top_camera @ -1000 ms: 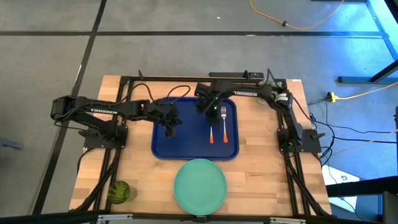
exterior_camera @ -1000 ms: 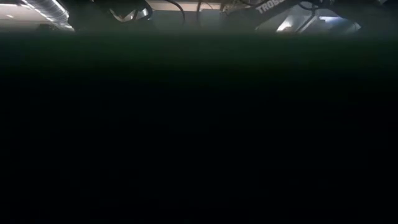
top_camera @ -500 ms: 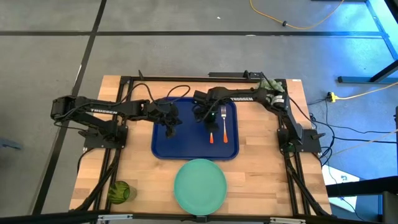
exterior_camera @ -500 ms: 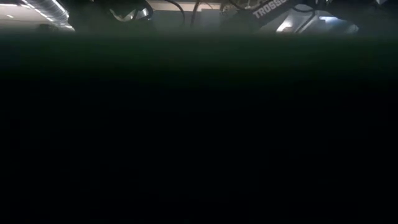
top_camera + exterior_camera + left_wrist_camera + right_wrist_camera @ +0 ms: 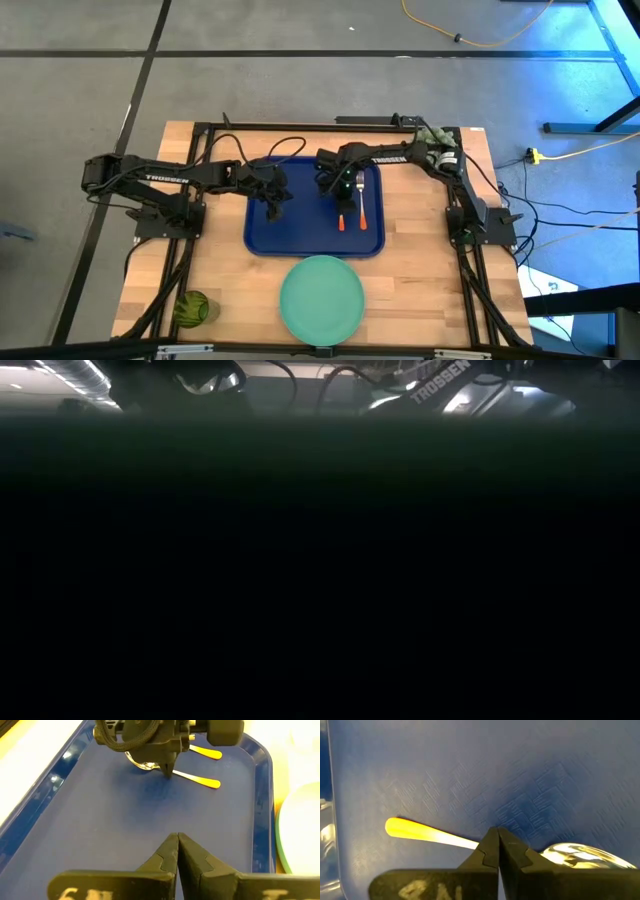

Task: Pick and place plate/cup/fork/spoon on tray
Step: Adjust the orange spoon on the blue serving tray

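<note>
The dark blue tray point(image 5: 300, 235) lies mid-table. On its right half the spoon point(image 5: 340, 214) and the fork point(image 5: 361, 203) lie side by side, orange handles toward the near edge. My right gripper point(image 5: 341, 192) is shut, pointing down, its tips at the spoon's neck point(image 5: 476, 843) between the handle point(image 5: 420, 832) and the bowl point(image 5: 580, 855). My left gripper point(image 5: 274, 207) is shut and empty over the tray's left half point(image 5: 100, 815). The mint-green plate point(image 5: 321, 298) lies on the table near the front edge. The dark-green cup point(image 5: 191, 308) stands at the front left. My right gripper comes from above with shut fingers point(image 5: 167, 769), which stand over the spoon's neck. The spoon lies flat on the tray. I cannot tell whether the fingertips touch it or stop just above it.
A pale green fuzzy thing point(image 5: 436, 135) sits at the table's far right corner. Bare wood lies to the left and right of the tray. The plate's edge point(image 5: 300, 830) lies close to the tray's near rim. The low view is almost wholly dark.
My right gripper has moved a little toward the table's near edge, over the spoon, and its forearm has swung with it. The spoon and the fork have stayed where they were.
</note>
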Controlling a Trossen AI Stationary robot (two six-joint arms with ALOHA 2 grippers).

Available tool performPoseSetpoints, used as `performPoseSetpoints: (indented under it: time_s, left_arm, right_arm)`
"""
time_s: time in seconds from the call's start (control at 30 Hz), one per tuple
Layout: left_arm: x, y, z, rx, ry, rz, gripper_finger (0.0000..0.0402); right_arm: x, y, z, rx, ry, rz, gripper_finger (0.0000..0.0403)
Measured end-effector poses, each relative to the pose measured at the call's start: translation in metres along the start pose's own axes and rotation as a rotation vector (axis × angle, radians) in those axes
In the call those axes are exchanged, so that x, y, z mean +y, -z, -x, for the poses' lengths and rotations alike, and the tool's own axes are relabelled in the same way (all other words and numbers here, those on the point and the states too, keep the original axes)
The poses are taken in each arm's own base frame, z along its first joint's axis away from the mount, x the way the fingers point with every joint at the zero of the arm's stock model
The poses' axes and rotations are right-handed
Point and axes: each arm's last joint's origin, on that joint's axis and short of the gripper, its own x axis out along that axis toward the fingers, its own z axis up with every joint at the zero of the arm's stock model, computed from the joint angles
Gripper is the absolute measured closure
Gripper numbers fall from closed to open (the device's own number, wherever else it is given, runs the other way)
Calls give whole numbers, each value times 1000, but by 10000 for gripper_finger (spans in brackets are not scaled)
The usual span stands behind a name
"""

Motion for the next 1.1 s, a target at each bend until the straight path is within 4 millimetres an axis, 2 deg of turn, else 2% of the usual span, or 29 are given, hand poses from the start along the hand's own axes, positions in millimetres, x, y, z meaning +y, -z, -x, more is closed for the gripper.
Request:
performPoseSetpoints:
  time_s: [0.4,0.8,1.1]
  left_arm:
    - [0,0,0,0,0,0,401]
    - [0,0,0,0,0,0,401]
    - [0,0,0,0,0,0,401]
  right_arm:
    - [-11,9,5,27,-8,-48,402]
    - [-11,8,11,49,-7,-48,402]
    - [-20,13,15,53,5,-73,402]
